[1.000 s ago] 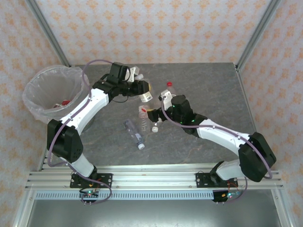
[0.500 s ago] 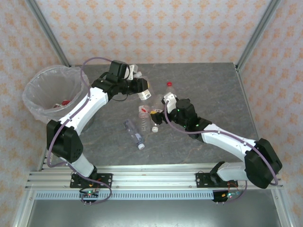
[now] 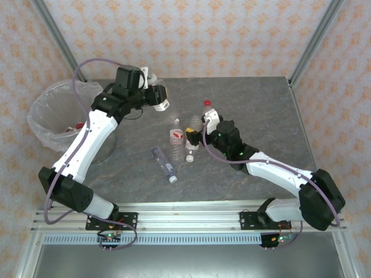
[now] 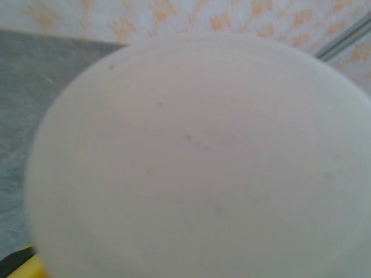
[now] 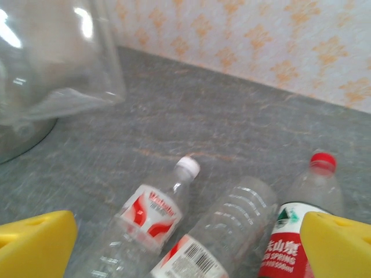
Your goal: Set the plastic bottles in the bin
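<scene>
A carried bottle (image 3: pixel 162 101) is clamped in the left fingers (image 3: pixel 153 96), which are about half closed, stopped by its width. It is held clear of the surface (image 3: pixel 261 110), toward the far side. In the left wrist view a pale round shape (image 4: pixel 197 156), blurred, is pressed close to the lens. It is judged to be that same bottle, though no label can be read there.

The bin (image 3: pixel 46 95) stands at the left edge, a short way to the left of the carried bottle. Its clear bag is folded over the rim so that whatever is dropped is caught inside. Something red and white can be made out at its bottom. The step in hand is judged to be the carry: the bottle has only to be brought over the rim and let go.

The right fingers (image 3: pixel 195 137) are spread wide and nothing is held in them. They are poised high by the cluster in the middle of the surface. In the right wrist view three bottles are framed between the yellow fingertips (image 5: pixel 35 243): a white-capped bottle (image 5: pixel 155 211), a ribbed clear bottle (image 5: pixel 232 226) beside it, and a red-capped bottle (image 5: pixel 304 220) at the right. These appear to lie on their sides, close together, so a wide opening is needed to straddle one without nudging its neighbour. A bluish bottle (image 3: pixel 164 164) lies nearer the arms' bases, just apart from the cluster.
</scene>
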{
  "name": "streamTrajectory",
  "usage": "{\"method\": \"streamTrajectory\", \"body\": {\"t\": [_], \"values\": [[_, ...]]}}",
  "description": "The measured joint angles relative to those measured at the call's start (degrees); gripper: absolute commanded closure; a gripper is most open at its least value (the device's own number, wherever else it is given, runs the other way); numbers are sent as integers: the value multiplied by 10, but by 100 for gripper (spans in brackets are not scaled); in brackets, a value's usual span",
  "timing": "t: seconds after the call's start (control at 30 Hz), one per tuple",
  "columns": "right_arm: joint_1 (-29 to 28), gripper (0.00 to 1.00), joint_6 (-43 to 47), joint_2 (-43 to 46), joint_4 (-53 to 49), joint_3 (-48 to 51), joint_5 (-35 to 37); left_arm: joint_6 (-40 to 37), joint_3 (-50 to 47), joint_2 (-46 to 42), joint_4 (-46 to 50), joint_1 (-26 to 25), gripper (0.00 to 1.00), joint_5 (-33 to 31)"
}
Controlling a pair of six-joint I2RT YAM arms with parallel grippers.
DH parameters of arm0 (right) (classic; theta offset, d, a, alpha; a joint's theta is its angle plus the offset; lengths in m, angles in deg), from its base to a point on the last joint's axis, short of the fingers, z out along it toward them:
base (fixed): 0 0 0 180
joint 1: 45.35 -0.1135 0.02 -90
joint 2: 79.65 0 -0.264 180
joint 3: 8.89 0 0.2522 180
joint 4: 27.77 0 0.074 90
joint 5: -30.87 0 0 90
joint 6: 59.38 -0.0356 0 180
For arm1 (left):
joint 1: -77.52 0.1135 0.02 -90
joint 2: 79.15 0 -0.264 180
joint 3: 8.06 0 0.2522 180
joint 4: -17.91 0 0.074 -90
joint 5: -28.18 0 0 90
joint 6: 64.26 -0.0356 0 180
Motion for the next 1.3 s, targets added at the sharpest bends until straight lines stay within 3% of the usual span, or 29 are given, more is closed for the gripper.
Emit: {"method": "streamTrajectory", "body": {"t": [0.2,0.63,0.87,1.3], "values": [[0,1,-6,-14,21,0,78,-2,0,-54,-2,23,69,-84],[1,1,-34,-22,60,16,155,-37,29,-99,-16,75,69,-175],[1,1,-51,-26,61,16,166,-78,59,-109,-22,94,67,-221],[9,1,-84,-37,29,-5,122,-120,65,-114,-8,190,66,-343]]}}
